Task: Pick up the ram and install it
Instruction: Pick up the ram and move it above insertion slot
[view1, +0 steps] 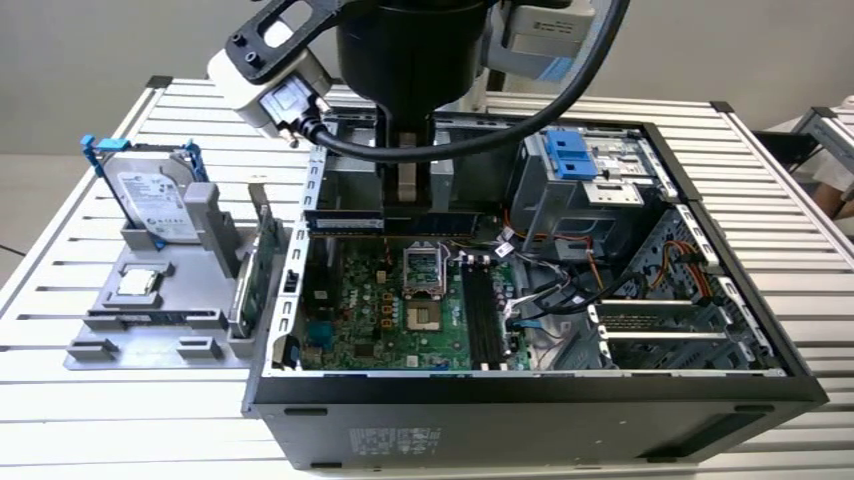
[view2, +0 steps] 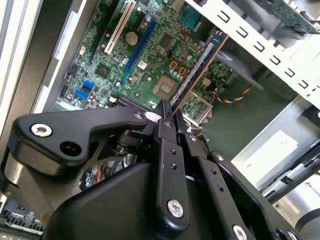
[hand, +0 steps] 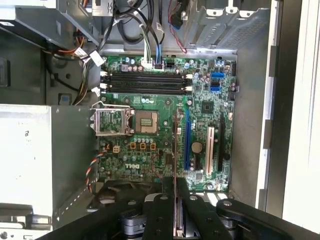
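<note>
From my station I see the gripper (view2: 172, 117) clamped tight on the ram (view2: 197, 65), its two black fingers (hand: 165, 205) pinching it near the middle while the stick juts out to both sides above the motherboard (hand: 150, 100) inside the open computer case (view1: 534, 400). In the first wrist view the ram (hand: 175, 145) shows edge-on as a thin line over the motherboard, near its blue slot (hand: 187, 135), well apart from the motherboard's long black memory slots (hand: 145, 82), which lie crosswise to it. In the exterior view the stick (view1: 350, 218) hangs level under the arm at the motherboard's far edge.
</note>
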